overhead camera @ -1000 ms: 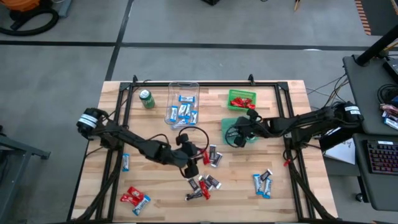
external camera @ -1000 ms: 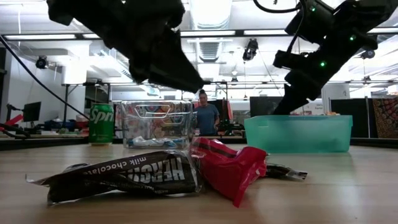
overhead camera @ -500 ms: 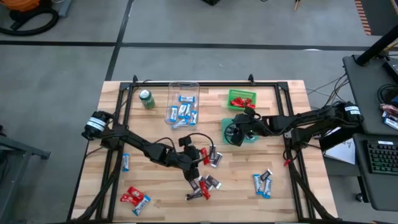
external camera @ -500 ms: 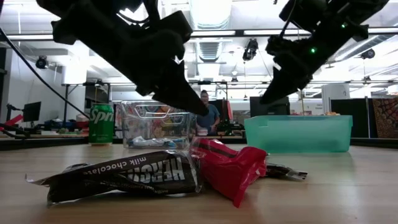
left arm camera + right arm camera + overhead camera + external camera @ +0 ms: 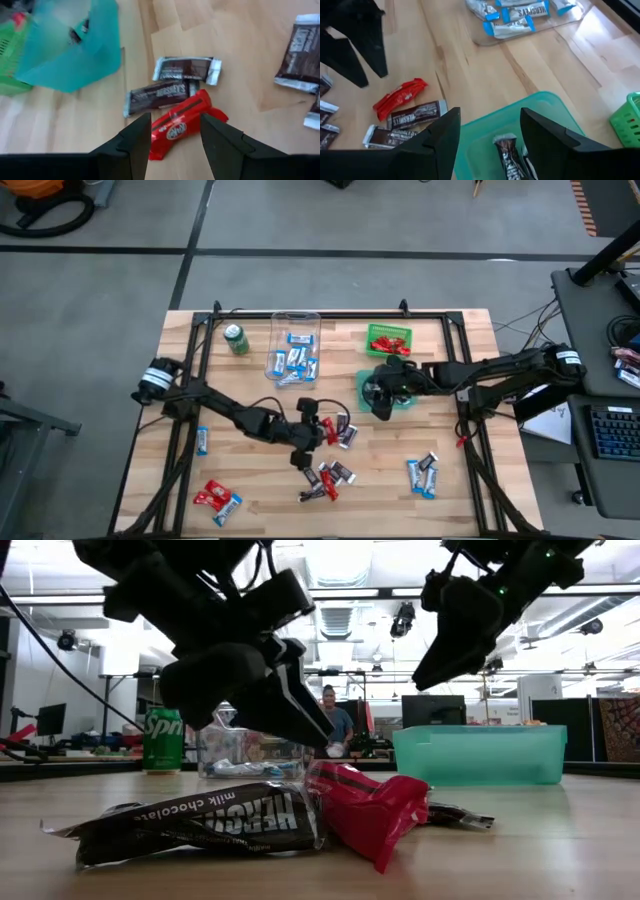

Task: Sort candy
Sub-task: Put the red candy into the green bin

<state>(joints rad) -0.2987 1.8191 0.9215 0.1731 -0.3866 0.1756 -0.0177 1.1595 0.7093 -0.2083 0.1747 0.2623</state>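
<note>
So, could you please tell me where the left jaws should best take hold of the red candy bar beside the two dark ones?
Probably across its middle, coming straight down. The red candy bar lies flat and long on the table, below and ahead of the open jaws of the left gripper. A dark bar touches one long edge, so close on the narrow width, clear of it.

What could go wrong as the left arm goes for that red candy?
The left gripper is open over the red candy, which touches a black-and-silver bar; closing could pinch or drag both. The right gripper hangs open over the teal bin, near the left arm's likely path, so the arms might crowd.
</note>
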